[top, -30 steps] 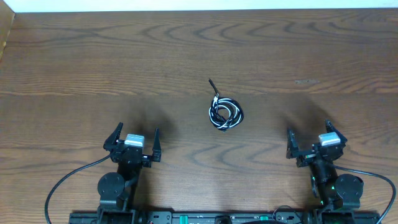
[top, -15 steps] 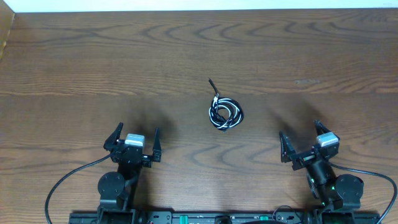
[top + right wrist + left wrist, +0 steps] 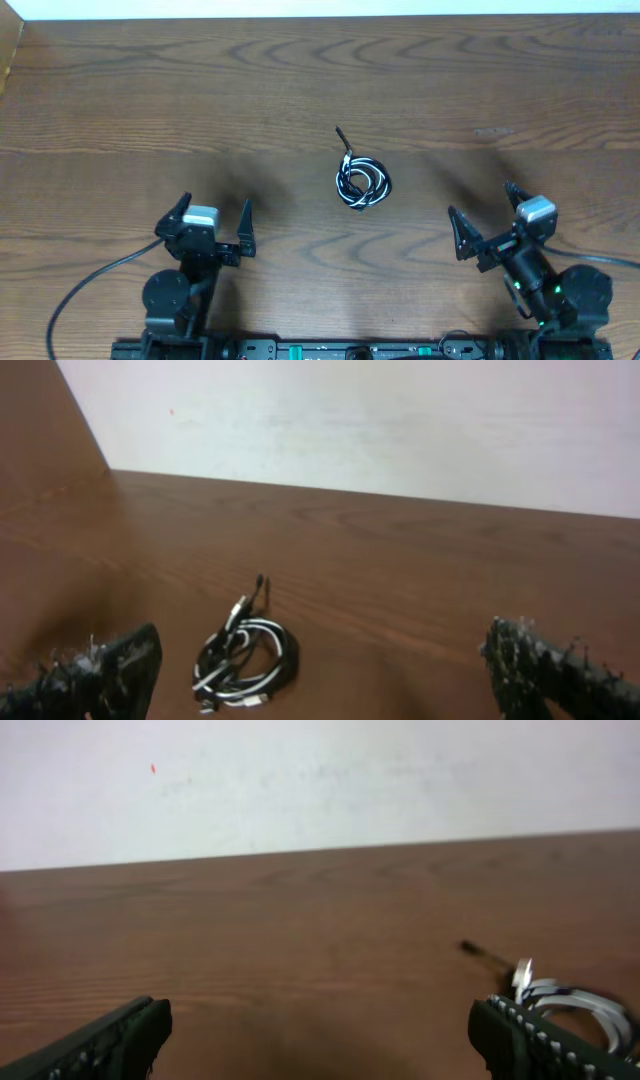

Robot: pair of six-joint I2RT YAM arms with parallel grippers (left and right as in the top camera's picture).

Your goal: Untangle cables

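Overhead, cables (image 3: 361, 184) lie ahead, midway between left hand (image 3: 215, 207) and right hand (image 3: 480, 201).

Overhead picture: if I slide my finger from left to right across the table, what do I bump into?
The open black left claw → the small tangled coil of thin black and white cables → the open black right claw.

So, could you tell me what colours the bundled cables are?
Black and white cables, clearest in right wrist view.
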